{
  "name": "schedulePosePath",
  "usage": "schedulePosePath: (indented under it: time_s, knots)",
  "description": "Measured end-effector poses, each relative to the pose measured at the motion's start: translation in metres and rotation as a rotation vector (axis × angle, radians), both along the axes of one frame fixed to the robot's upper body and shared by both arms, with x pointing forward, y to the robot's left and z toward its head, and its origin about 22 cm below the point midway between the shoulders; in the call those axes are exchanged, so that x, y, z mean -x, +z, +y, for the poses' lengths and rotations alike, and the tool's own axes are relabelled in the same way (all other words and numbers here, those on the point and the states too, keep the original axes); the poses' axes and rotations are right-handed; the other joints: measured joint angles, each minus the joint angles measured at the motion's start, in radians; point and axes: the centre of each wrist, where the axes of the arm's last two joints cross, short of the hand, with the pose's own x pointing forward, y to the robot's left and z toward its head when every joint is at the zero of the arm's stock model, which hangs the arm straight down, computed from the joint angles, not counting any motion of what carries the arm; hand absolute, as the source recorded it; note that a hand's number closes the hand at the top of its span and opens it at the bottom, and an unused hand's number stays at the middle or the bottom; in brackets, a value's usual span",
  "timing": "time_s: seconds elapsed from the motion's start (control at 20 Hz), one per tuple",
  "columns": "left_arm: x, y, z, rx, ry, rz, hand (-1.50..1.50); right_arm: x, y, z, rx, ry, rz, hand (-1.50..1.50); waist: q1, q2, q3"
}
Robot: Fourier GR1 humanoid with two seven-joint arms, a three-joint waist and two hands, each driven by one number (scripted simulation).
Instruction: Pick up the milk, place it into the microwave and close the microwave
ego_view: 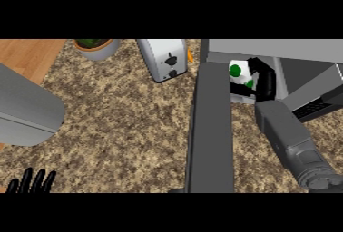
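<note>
Reaching into microwave (268, 50), right hand (263, 81) grips milk (240, 74).

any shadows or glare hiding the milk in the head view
Head view: no glare; lighting is flat and even. The milk shows white with green spots inside the microwave, its right side hidden by the right hand, not by shadow. The microwave door cuts across the counter. The left hand rests at the lower left edge.

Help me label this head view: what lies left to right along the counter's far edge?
Green plant in a grey pot → silver toaster → open grey microwave door → white milk carton with green spots, held by the black right hand.
</note>
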Motion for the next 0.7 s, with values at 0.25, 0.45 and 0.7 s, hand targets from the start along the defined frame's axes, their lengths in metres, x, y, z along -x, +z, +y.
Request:
schedulePosePath:
  time_s: [0.25,0.45,0.7]
  knots:
    - [-0.002,-0.003,0.004,-0.006,-0.002,0.005,-1.5,-0.007,0.012,-0.001,-0.005,-0.031,-0.066,1.5,0.009,0.004,0.0]
    - [-0.004,-0.002,0.006,-0.013,-0.011,0.008,-1.5,-0.011,0.019,-0.005,0.046,-0.105,-0.093,1.5,0.018,0.008,0.0]
    - [-0.007,-0.004,0.006,-0.016,-0.021,0.014,-1.5,-0.015,0.026,-0.008,0.085,-0.191,-0.113,1.5,0.029,0.015,0.0]
